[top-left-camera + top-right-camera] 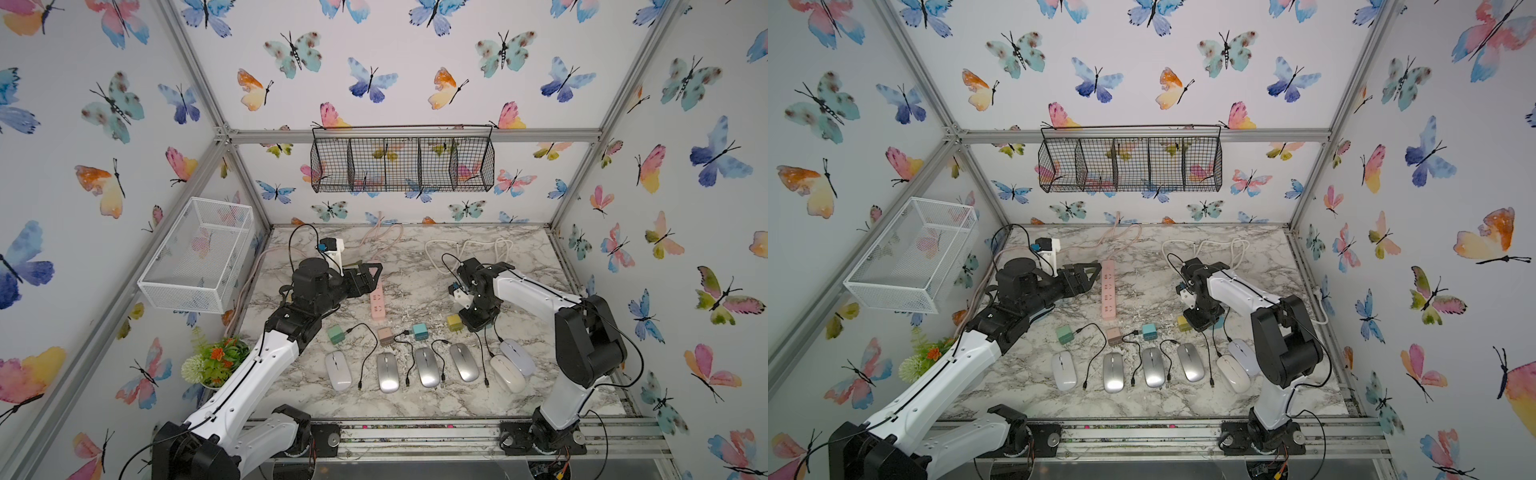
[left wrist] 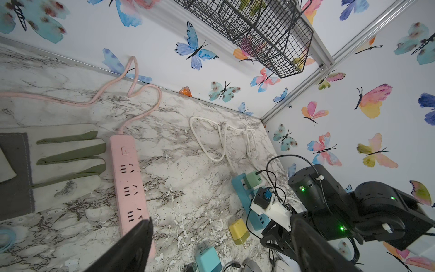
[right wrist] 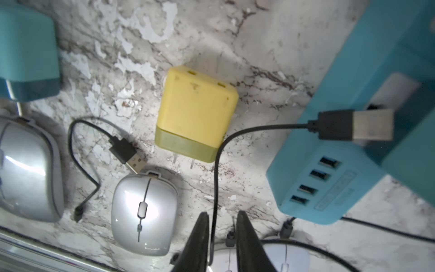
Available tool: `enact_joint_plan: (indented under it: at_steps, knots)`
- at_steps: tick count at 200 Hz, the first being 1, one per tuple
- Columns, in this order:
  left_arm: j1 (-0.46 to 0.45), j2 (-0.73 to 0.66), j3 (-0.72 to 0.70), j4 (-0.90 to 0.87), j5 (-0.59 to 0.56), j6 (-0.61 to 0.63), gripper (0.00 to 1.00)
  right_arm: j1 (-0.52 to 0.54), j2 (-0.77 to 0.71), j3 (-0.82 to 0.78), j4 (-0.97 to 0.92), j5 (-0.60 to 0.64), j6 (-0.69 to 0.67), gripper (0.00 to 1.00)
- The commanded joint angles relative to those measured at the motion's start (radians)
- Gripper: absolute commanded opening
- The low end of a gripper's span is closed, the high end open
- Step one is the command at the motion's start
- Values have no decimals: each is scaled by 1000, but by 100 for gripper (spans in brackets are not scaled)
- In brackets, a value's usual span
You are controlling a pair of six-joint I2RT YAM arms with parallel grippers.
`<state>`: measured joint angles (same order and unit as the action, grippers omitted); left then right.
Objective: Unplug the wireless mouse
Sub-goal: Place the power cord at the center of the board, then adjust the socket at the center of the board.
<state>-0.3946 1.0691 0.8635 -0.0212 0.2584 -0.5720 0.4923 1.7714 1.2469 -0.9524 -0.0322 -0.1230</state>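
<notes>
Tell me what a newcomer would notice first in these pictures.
The butterfly wallpaper covering every wall grabs the eye first. Next comes the row of mice along the marble table's front edge, with the pink power strip lying behind them mid-table. In the right wrist view, a black cable runs between the right gripper's parted fingers, its bare USB plug showing over the blue hub.

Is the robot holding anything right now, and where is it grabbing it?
Nothing looks gripped. The black cable runs between the right fingers, but they are spread, not pinching it. The left fingers are open and empty.
</notes>
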Motion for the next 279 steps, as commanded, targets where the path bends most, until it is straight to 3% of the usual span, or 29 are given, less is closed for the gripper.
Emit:
enact_joint_plan:
  at_steps: [1, 85, 118, 149, 171, 205, 248, 279]
  knots:
    - [3, 20, 0, -21, 19, 9, 94, -3, -47, -25, 24, -20, 8, 35]
    - [-5, 72, -3, -28, 47, 40, 93, -58, -174, -126, 264, 15, 243, 27]
    - [-106, 105, 4, -53, -43, 83, 93, -60, -257, -213, 328, 39, 424, 27]
    - [-180, 159, -15, 3, -33, 58, 93, -60, -406, -354, 398, -10, 612, 37]
    - [-225, 200, -12, 31, -33, 52, 93, -60, -542, -455, 405, 66, 721, 38]
    - [-287, 276, 29, 52, -23, 78, 88, -60, -606, -459, 284, 164, 783, 42]
    - [-318, 332, 69, 56, -5, 83, 86, -60, -553, -485, 307, 67, 779, 48]
    - [-319, 320, 48, 70, -15, 83, 86, -60, -559, -512, 336, 74, 781, 51]
